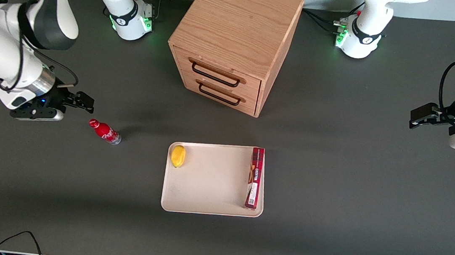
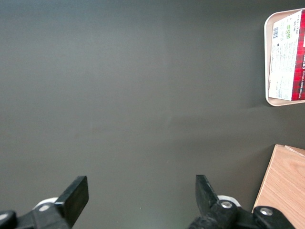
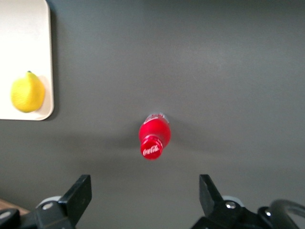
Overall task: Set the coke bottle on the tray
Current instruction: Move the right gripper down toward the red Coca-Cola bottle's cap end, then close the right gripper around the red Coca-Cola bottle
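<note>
The coke bottle (image 1: pixel 104 131) is small and red with a red cap and stands upright on the dark table toward the working arm's end. In the right wrist view I look down on its cap (image 3: pixel 152 147). My gripper (image 1: pixel 85 102) hovers above the table just beside the bottle, open and empty; its fingers (image 3: pixel 81 193) stand wide apart with the bottle ahead of the gap. The cream tray (image 1: pixel 208 184) lies in front of the drawer cabinet, nearer to the front camera; its corner shows in the right wrist view (image 3: pixel 44 62).
A lemon (image 1: pixel 178 155) and a long red box (image 1: pixel 254 177) lie on the tray at its two ends. A wooden drawer cabinet (image 1: pixel 236 39) stands farther from the front camera than the tray. A black cable (image 1: pixel 8 241) lies at the table's front edge.
</note>
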Available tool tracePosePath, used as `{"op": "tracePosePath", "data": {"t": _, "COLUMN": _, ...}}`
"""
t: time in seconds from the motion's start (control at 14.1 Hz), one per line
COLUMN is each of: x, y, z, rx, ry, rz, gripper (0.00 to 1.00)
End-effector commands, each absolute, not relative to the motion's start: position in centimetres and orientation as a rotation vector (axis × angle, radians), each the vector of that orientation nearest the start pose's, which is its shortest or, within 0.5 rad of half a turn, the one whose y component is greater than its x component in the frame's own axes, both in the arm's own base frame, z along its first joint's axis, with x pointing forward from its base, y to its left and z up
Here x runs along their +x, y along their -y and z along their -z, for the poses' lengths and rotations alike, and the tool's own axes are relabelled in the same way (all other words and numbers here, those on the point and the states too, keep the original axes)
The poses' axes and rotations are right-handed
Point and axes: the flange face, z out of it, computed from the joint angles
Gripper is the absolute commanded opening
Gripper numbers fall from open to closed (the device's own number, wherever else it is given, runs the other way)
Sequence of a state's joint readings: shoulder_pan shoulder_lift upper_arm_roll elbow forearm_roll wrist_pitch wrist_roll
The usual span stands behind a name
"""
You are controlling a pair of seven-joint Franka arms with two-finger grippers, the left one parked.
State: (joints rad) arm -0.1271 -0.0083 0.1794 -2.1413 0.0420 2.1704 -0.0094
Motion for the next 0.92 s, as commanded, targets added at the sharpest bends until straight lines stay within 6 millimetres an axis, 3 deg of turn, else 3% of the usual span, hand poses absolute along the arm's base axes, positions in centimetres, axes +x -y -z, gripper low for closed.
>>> {"op": "tracePosePath", "data": {"t": 0.0, "x": 53.4, "y": -3.1, "z": -38.7, "rx": -3.093, "ry": 0.091, "rz": 0.104, "gripper": 0.99}}
{"op": "tracePosePath", "data": {"t": 0.21, "x": 54.4, "y": -3.2, "z": -36.3, "rx": -3.107, "ry": 0.116, "rz": 0.132, "gripper": 0.98}}
{"op": "tracePosePath", "data": {"t": 0.64, "x": 54.0, "y": -3.3, "z": -34.2, "rx": -3.104, "ry": 0.118, "rz": 0.149, "gripper": 0.83}}
{"op": "tracePosePath", "data": {"t": 0.85, "x": 53.9, "y": -3.2, "z": -34.0, "rx": -3.117, "ry": 0.138, "rz": 0.15, "gripper": 0.59}}
